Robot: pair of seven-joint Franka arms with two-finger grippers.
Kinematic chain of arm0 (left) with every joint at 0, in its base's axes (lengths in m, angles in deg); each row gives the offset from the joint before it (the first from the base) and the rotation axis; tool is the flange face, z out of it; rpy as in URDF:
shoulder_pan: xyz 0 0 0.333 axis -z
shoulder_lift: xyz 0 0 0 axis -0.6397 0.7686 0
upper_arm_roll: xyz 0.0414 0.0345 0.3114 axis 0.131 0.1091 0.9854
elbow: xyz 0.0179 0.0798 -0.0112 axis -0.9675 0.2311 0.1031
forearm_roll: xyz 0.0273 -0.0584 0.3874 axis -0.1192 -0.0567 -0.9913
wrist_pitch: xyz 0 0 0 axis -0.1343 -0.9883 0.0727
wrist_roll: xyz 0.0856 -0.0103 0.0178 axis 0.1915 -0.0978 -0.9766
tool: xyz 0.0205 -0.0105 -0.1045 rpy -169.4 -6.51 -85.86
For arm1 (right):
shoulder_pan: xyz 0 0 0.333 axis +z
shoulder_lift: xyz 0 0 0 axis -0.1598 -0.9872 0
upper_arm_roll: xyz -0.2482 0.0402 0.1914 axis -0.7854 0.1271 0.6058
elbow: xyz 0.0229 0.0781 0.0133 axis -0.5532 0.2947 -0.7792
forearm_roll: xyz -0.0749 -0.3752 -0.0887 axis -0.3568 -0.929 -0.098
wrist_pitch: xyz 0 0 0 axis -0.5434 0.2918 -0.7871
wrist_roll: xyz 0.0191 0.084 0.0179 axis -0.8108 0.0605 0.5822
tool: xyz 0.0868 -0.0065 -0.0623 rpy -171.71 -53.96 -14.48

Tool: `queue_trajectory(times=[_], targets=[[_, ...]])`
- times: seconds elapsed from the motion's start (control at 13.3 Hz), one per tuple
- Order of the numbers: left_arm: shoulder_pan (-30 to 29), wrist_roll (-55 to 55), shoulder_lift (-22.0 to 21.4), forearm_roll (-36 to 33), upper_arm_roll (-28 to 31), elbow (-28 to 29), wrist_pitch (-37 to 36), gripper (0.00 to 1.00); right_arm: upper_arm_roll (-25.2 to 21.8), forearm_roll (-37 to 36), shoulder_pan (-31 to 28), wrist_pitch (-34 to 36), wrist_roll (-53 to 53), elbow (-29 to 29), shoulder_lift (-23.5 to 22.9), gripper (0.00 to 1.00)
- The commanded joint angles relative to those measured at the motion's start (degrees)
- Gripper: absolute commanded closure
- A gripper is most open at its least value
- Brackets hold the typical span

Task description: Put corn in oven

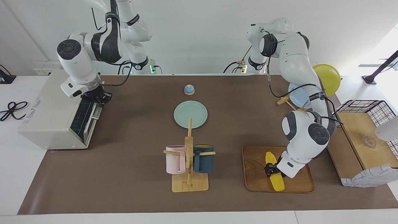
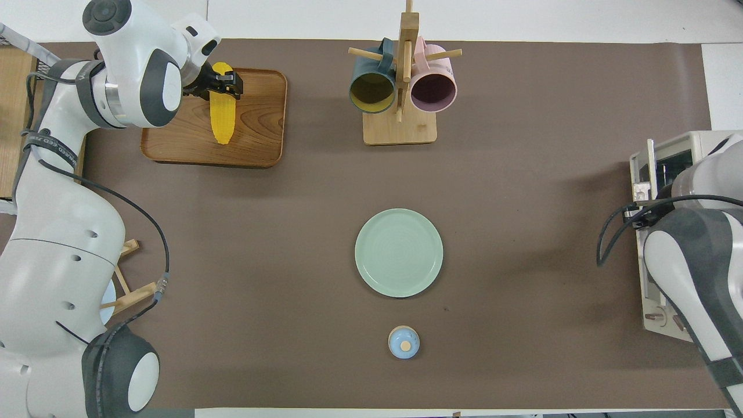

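Facing view: left gripper (image 1: 271, 170), black two-finger claw, is closing on the corn (image 1: 275, 172) across its middle. The corn is a bright yellow cob, tapered at both ends, lying flat on a rounded rectangular wooden tray (image 1: 253, 174) with visible grain, toward the left arm's end of the table. Right gripper (image 1: 99, 99), fingertips pressed together on the metal bar handle (image 1: 94, 112), holds the door of the oven (image 1: 46, 121) part open; inside, a wire rack (image 1: 80, 115) shows. The oven is a boxy off-white shell at the right arm's end. Between them stand a round pale-green plate (image 1: 190, 114) and a wooden mug tree (image 1: 189, 168) on the brown mat.
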State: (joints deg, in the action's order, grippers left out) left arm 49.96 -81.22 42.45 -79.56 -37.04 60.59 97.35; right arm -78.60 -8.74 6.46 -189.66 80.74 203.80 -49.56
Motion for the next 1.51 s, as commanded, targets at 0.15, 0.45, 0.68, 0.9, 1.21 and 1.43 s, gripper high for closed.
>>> queue_trajectory(times=[0.15,0.45,0.68,0.9,1.21,1.43], targets=[[0.4,0.4,0.7,-0.9,0.6,-0.9,-1.0,1.00,-0.4,-0.7,0.3,-3.5,-2.6,2.5,-2.0,1.00],[0.7,-1.5,-7.1,-0.3,0.4,1.9,-8.7,1.00,-0.4,-0.8,0.2,-6.8,-2.6,3.5,-3.9,1.00],[2.9,-6.7,-17.1,-0.3,0.2,12.8,-8.5,1.00,-0.4,-0.7,0.3,-8.7,-2.7,3.9,-4.5,1.00],[5.9,-12.6,-28.7,0.8,-0.3,26.2,-8.3,1.00,-0.2,0.7,1.8,-10.3,-3.0,4.6,-4.6,1.00],[14.7,-24.4,-35.5,2.7,-0.1,35.1,-6.9,1.00,-0.2,1.5,3.4,-15.4,-4.0,7.0,-6.1,1.00],[22.0,-31.6,-39.1,2.7,-0.1,44.9,4.2,1.00,-0.2,1.8,4.8,-17.4,-4.4,7.1,-8.0,1.00]])
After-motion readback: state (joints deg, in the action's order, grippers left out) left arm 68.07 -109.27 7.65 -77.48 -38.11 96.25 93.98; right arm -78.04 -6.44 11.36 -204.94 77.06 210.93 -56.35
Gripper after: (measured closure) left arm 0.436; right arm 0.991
